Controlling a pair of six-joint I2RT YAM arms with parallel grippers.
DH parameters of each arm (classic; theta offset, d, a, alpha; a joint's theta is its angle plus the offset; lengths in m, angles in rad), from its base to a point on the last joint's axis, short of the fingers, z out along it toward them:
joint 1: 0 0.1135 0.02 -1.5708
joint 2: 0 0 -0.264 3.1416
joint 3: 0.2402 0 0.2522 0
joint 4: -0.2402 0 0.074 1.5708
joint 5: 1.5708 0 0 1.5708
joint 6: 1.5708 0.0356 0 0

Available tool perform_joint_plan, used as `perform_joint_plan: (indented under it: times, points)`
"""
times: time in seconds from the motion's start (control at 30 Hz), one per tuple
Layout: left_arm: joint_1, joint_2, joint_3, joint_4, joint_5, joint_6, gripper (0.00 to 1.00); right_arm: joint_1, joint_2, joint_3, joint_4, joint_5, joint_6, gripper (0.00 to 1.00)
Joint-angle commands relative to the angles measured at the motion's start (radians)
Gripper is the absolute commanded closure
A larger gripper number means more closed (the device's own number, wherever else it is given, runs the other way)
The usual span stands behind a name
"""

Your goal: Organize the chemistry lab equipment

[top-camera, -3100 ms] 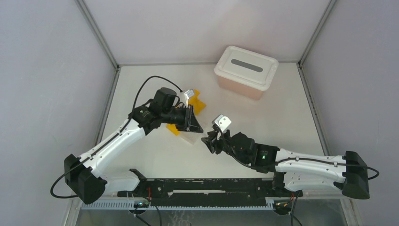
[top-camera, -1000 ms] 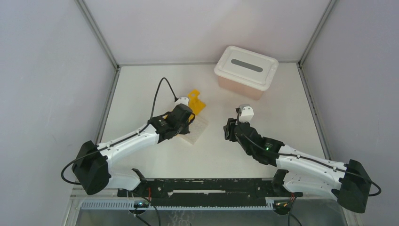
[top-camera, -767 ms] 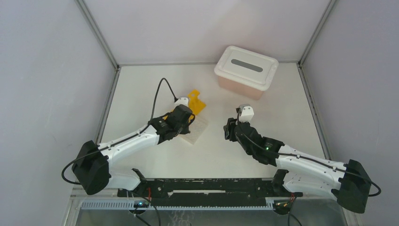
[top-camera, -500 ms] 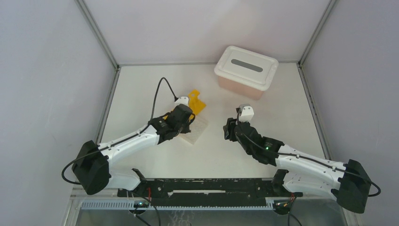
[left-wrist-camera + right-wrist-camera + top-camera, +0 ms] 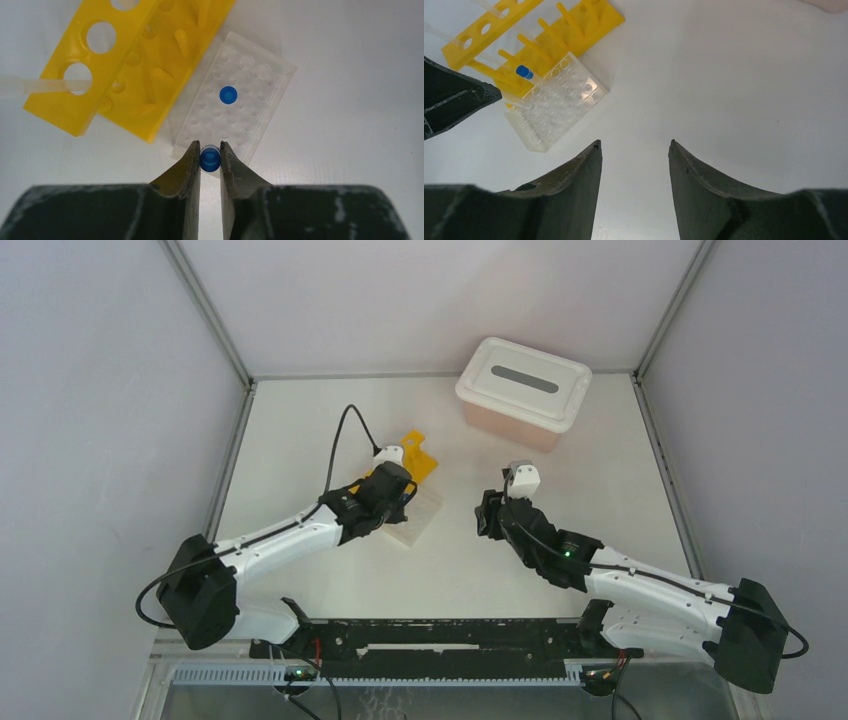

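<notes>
My L fingers (image 5: pixel 209 148) are pinched nearly closed on a small blue-capped tube (image 5: pixel 210 160). The cap shows btwn the tips, and the tube looks upright as far as I can tell. It sits over the near edge of the clear rack (image 5: pixel 250 90), its lower end already at a well. One other blue-capped tube (image 5: pixel 228 94) is seated mid-rack. The yellow rack (image 5: pixel 65 107) lies against the clear rack's left side, w/ a dropper (image 5: pixel 45 86) poked through one of its holes.

Step in hand, I'd say: get this tube into a free well. To do it well:
- Keep the tube's lower end at that well in the nearest row, not the rim. Landing on the edge could tip the tube or shove the rack, which looks light & loose on the table (image 5: pixel 734 90).
- Wrist vertical, go down slow, stop when the tube bottoms out. I can't judge my height above the rack from the wrist view, so no rushing.
- Open only a little to release. The wells are close together & a wide spread could catch the rack.
- Lift straight up after.

R fingers (image 5: pixel 634 145) stand wide apart, nothing in them, over bare table well right of both racks. They could steady the clear rack if it slides, otherwise best out of the way.
</notes>
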Motion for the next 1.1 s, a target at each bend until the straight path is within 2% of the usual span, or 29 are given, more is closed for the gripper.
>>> perform_joint_plan:
  times: [0.0,0.87,1.07]
  points:
    - [-0.010,0.004,-0.026,0.037,-0.006,0.008,0.92,-0.008,-0.003,-0.006,0.046,-0.004,0.000,0.41]
    - [-0.015,0.031,-0.056,0.052,-0.017,-0.002,0.92,-0.020,0.007,-0.017,0.064,-0.021,-0.003,0.42]
    - [-0.015,0.050,-0.050,0.057,-0.019,0.003,0.86,-0.022,0.009,-0.017,0.066,-0.026,-0.005,0.42]
